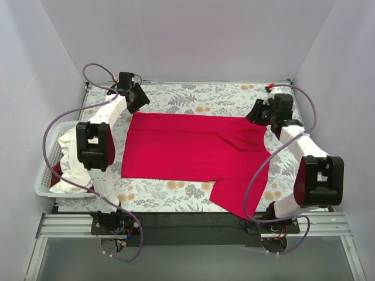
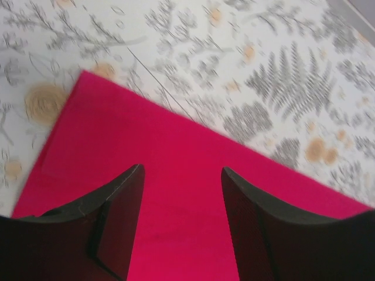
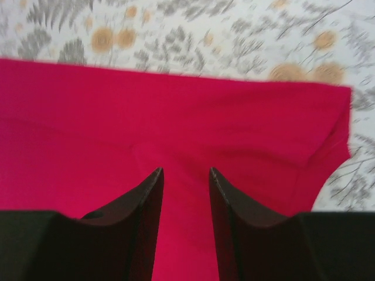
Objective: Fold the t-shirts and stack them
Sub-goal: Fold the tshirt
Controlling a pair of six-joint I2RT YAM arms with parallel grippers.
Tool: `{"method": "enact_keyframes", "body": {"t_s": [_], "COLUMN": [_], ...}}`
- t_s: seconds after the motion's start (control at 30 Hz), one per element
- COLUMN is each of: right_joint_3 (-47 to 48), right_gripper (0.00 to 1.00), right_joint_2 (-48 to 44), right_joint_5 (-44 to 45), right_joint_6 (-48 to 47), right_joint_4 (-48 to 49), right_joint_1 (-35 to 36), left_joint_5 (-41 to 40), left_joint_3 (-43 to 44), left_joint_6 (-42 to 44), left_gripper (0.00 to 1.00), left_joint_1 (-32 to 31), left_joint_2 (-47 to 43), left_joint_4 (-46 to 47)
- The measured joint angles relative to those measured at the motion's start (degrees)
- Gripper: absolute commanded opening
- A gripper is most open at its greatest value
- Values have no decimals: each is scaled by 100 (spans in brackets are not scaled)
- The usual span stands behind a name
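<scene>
Soft, light and limp, by the look of the red t-shirt (image 1: 187, 149): likely to sag and crease wherever lifted, offering nothing stiff to push against, though hardly fragile. Best pinched at corners or along a hemmed edge, at two well-spread points together, to keep the panel taut. Spread flat across the middle of the top view, with the long axis left to right. Probably hem at the left and shoulders at the right, judging by the sleeve flaring toward the lower right. Directly underneath, a floral-patterned cloth (image 1: 193, 96). Over the upper left corner, the left gripper (image 1: 133, 100), jaws apart and empty. Over the upper right corner, near the sleeve, the right gripper (image 1: 259, 112), jaws also apart, more narrowly, likewise empty. At the far left, a white slatted basket (image 1: 44, 175) holding a white t-shirt (image 1: 73, 161).
</scene>
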Motion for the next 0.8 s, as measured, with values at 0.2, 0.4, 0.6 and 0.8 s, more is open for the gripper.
{"method": "enact_keyframes", "body": {"t_s": [0.2, 0.4, 0.6, 0.8], "right_joint_3": [-713, -962, -957, -726], "right_gripper": [43, 43, 43, 43], "right_joint_2": [-446, -417, -48, 496], "right_joint_5": [931, 1628, 2096, 2612], "right_joint_6": [-599, -966, -1178, -1307], "right_joint_4": [-638, -1137, -1147, -1250], "right_joint_1": [1274, 1751, 2232, 2385], "left_joint_5": [-319, -599, -852, -909], "left_joint_3": [-1279, -3101, -4378, -4483], "left_joint_6": [170, 286, 363, 420], "left_gripper": [55, 55, 54, 54], "left_joint_1": [-673, -1259, -1303, -1307], "left_joint_2": [-1928, -3095, -3259, -3252], "left_joint_4": [179, 396, 538, 763]}}
